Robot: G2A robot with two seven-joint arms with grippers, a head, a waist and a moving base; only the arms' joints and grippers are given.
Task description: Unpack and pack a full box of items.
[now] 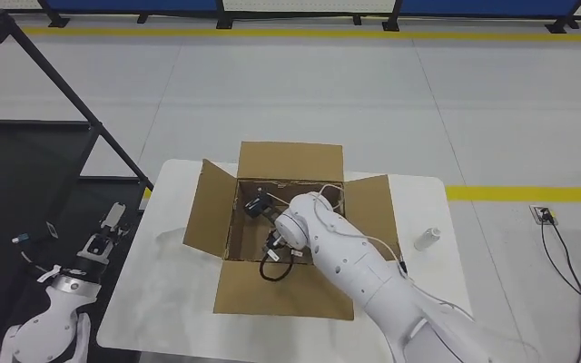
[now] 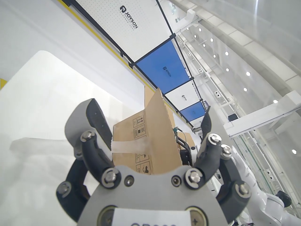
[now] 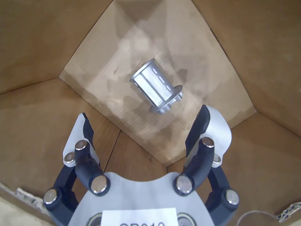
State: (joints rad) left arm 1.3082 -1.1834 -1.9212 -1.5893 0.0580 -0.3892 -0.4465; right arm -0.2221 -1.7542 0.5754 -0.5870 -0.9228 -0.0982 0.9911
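right claw (image 3: 144, 112) spread inside brown cardboard box (image 1: 281, 289) | silver slotted metal cylinder (image 3: 156, 85) lying mid-floor | left claw (image 2: 150, 109) spread

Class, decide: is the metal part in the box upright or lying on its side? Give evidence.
On its side: the metal part lies on the box floor, its slotted wall facing up, both ends pointing sideways.

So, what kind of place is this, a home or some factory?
Probably an industrial hall or a robot test area, not a home. A yellow line is marked on the pale floor, blue and white partition panels fence the area, and rows of ceiling lights hang high above.
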